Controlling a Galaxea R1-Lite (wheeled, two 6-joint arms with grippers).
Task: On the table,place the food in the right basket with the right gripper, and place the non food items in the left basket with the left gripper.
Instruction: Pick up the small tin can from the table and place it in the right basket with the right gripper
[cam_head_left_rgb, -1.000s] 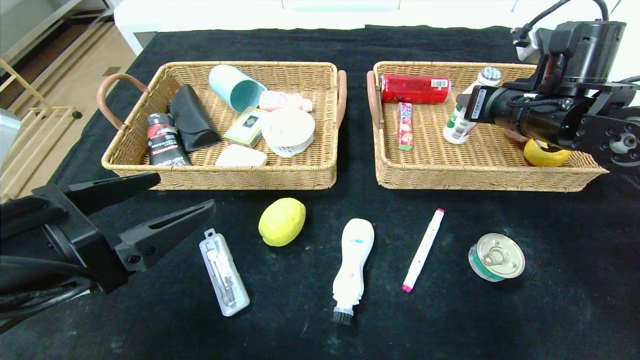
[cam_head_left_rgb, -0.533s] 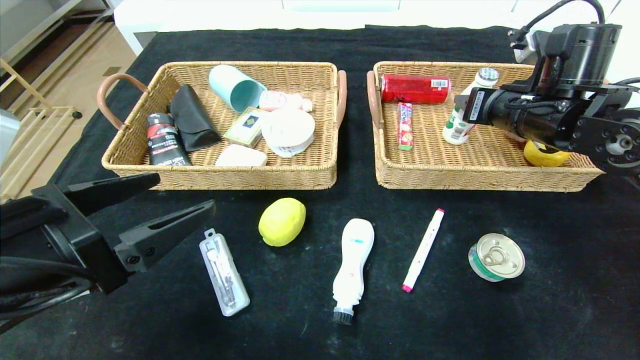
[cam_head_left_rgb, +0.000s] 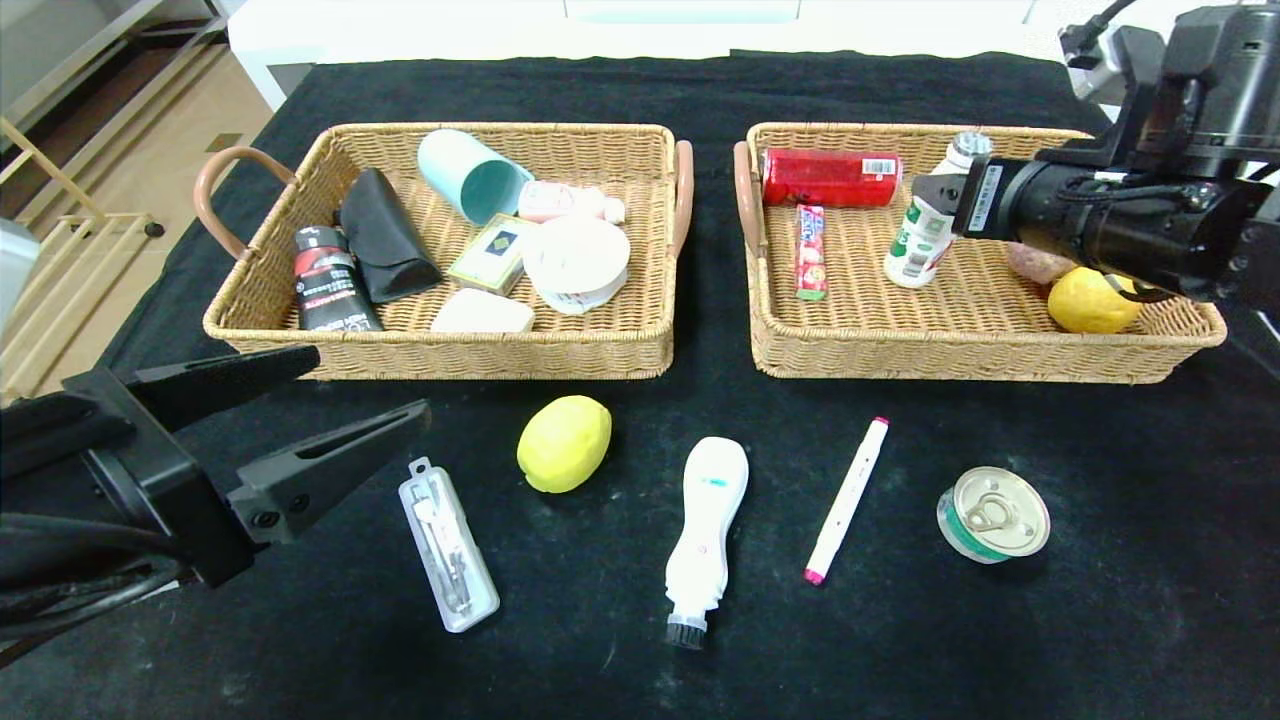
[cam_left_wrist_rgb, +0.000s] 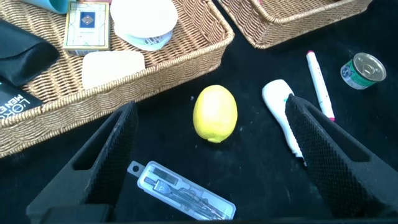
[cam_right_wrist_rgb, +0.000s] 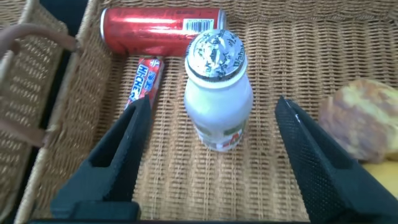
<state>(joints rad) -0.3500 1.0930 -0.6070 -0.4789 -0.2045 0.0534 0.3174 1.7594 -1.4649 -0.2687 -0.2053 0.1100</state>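
milk bottle (cam_right_wrist_rgb: 217, 93) is standing upright in the right basket (cam_head_left_rgb: 960, 350) | right gripper (cam_right_wrist_rgb: 211, 143) is hovering over it, fingers spread clear, gripping nothing | left gripper (cam_left_wrist_rgb: 211, 155) is waiting wide open near the clear case

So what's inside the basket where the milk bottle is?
The right basket holds the milk bottle, a red can, a candy stick, a lemon and a bun, partly hidden by the arm.

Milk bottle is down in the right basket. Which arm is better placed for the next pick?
Left. The left gripper hovers open near the clear case, a non-food item. The right gripper is over the right basket, straddling the milk bottle.
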